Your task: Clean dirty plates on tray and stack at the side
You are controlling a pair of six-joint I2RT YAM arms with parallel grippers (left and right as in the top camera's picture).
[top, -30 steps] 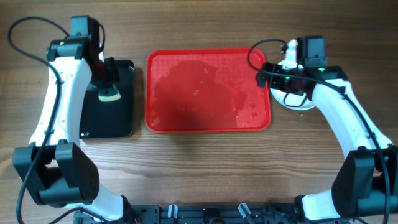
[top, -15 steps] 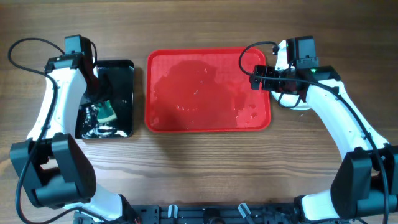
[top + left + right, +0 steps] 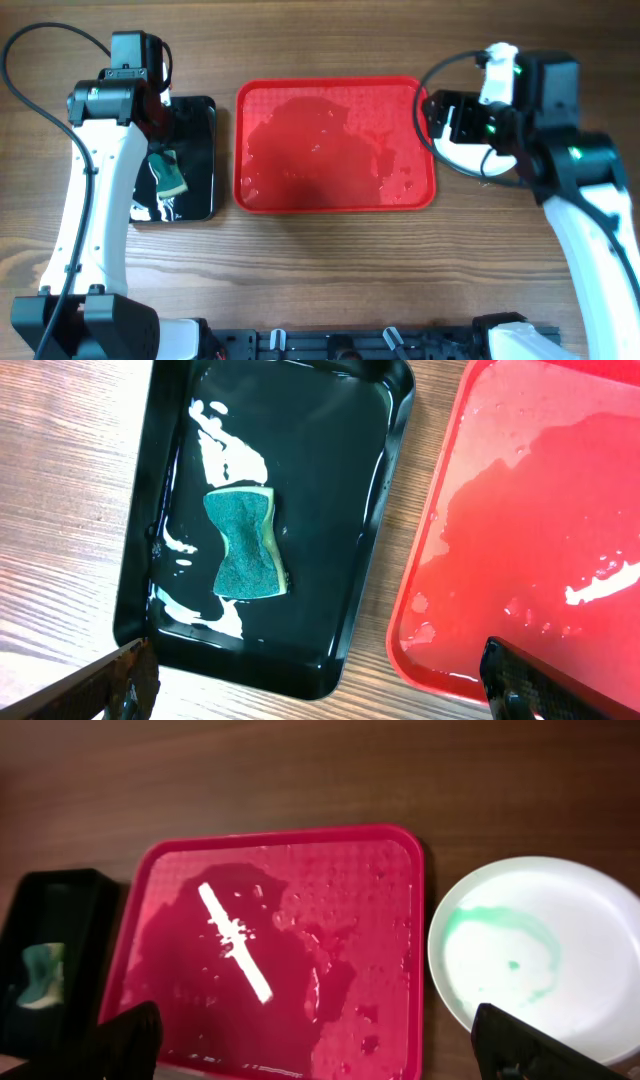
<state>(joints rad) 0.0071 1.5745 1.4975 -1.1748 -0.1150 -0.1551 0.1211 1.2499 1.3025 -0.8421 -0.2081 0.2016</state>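
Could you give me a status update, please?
Left hand and right hand open, empty. Large red plastic tray wet, no plates on it. Round white plate beside it, green-smeared. Green sponge lies in small black tray.

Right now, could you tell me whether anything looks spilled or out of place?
The white plate, right of the red tray, carries a faint green smear, so it looks unwiped; the tray itself is wet with puddles.

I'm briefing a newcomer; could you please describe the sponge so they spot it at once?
Start at the big red tray mid-table; beside it, on the side of the left arm, sits a smaller black tray. In its wet basin lies the sponge: dark green with a pale yellow edge, pinched at the waist, the only object there.
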